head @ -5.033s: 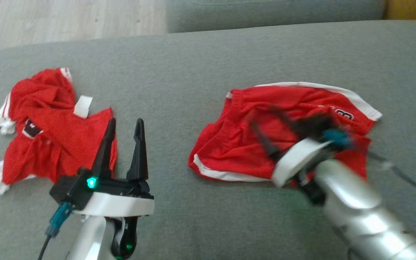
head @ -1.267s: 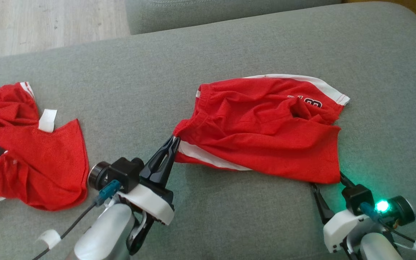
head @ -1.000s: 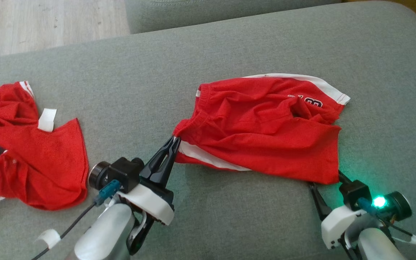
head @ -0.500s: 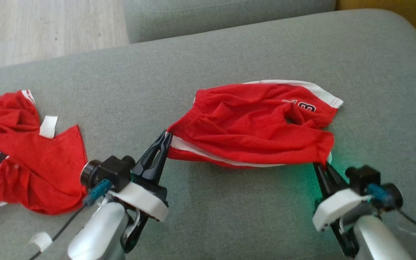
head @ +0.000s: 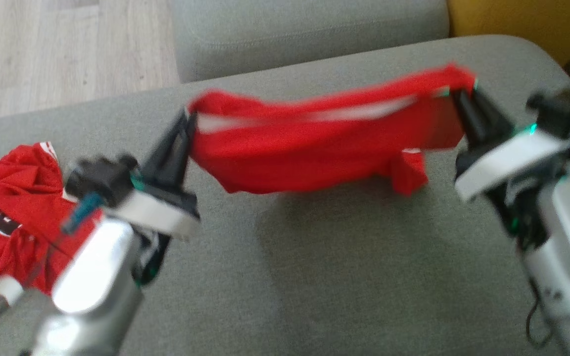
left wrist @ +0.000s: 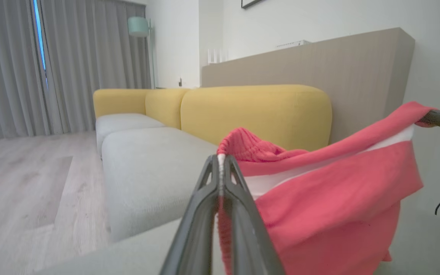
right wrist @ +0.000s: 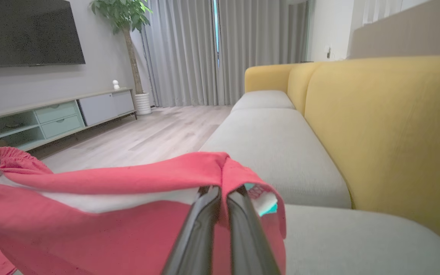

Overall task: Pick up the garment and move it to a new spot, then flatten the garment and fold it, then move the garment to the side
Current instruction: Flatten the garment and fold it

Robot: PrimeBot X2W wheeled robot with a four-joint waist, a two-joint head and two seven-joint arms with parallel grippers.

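The garment, red shorts with a white stripe, hangs stretched in the air above the grey cushion. My left gripper is shut on its left corner, and the left wrist view shows the fabric pinched between the fingertips. My right gripper is shut on the right corner. In the right wrist view the cloth drapes over the closed fingers. The head view is blurred by motion.
A second red garment lies crumpled at the cushion's left end, partly behind my left forearm. Another grey cushion sits beyond, with a yellow backrest at the far right and wooden floor at the far left.
My right gripper closed on the garment's right corner. Both arms then lifted the garment off the cushion and carried it away from me, stretched between them. The camera tilted too.
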